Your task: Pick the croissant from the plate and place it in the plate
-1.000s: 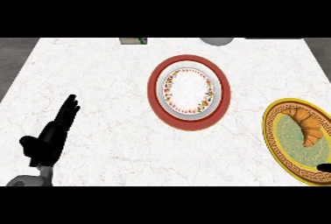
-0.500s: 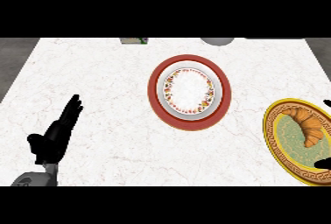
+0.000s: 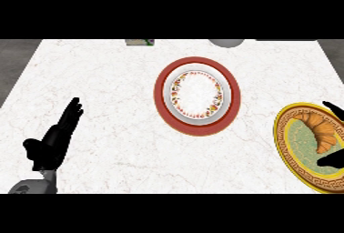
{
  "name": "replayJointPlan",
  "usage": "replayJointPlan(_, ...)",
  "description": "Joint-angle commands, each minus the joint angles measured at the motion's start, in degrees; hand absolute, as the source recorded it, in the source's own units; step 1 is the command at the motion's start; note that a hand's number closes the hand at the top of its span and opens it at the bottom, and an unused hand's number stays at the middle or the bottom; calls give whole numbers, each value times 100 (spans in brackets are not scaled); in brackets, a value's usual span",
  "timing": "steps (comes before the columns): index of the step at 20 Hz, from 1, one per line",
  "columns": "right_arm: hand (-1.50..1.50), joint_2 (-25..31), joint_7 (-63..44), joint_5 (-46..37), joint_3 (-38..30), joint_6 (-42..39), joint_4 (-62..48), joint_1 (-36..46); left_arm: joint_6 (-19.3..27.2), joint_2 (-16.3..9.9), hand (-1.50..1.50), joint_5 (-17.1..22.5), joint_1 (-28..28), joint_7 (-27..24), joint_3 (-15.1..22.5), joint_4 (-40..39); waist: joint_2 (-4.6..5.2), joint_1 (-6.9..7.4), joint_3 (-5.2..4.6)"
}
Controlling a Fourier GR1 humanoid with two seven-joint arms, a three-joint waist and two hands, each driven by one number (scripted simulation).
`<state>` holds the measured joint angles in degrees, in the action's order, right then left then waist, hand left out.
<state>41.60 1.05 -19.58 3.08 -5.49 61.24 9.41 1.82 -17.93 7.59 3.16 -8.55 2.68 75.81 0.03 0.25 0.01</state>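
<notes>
White marble counter [image 3: 121,113] carries everything. Between the right hand's [image 3: 334,159] spread fingers and thumb, untouched, lies the croissant [image 3: 321,132] on its gold-rimmed plate [image 3: 285,150]. It looks light, flaky and crushable (best pinched across the thick middle). Left of that hand waits the red-rimmed plate [image 3: 164,109]. Farther left, the left hand [image 3: 53,145] rests open.

Croissant [image 3: 321,131] on yellow plate [image 3: 287,154], right robot hand [image 3: 334,159] around it, red plate [image 3: 228,109] apart.
</notes>
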Motion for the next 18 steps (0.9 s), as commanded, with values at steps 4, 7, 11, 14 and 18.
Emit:
replayJointPlan(4, -150, -434, -123, -756, -62, 247, -496, 202, -402, -65, 0, 1, 79, 157, -293, -35, -4, -17, -2)
replayJointPlan(7, -150, -604, 205, -1084, -225, 212, -1457, 880, -118, 283, 0, -312, -180, 143, -134, 314, 1, 14, 1)
replayJointPlan(11, 150, -688, 1020, -1053, -344, 174, -2252, 1027, -188, 347, 0, -415, -185, -184, -161, 10, 7, 28, 2)
replayJointPlan(14, 150, -795, 1298, -1345, -150, 342, -2267, 1105, -363, 135, 0, -162, 300, 240, -484, -79, 9, 20, 2)
replayJointPlan(18, 150, -741, 1639, -1405, -299, 259, -2565, 1220, -228, 325, 0, -496, 289, -257, -453, -493, 9, -1, 0)
